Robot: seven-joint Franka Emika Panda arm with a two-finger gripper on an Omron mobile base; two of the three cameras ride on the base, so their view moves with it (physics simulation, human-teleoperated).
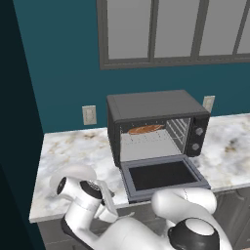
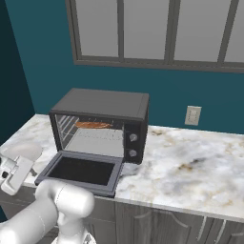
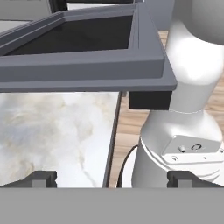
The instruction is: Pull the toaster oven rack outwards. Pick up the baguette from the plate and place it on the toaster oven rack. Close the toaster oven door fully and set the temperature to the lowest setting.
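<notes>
The toaster oven [image 1: 151, 105] [image 2: 102, 102] stands on the marble counter against the teal wall. Its toaster oven door [image 1: 163, 175] [image 2: 83, 170] hangs fully down, flat over the counter's front. Inside, the baguette [image 1: 145, 129] [image 2: 93, 125] lies across the back of the light-grey toaster oven rack [image 1: 146, 144] [image 2: 97, 139]. Two round knobs [image 1: 199, 131] [image 2: 134, 137] sit on the right panel. My hand [image 1: 80, 188] is low at the counter's front edge, left of the door. The gripper [image 3: 112, 179] is open and empty, looking at the door's edge [image 3: 83, 65] from the side. The plate is on the counter left of the oven, just behind my hand.
Marble counter [image 1: 73, 151] [image 2: 190, 162] runs to both sides of the oven, with its front edge [image 3: 111, 144] just under the hand. Wall outlets [image 1: 89, 115] [image 2: 193, 115] flank the oven and a window [image 2: 157, 33] is above. Grey cabinets lie below.
</notes>
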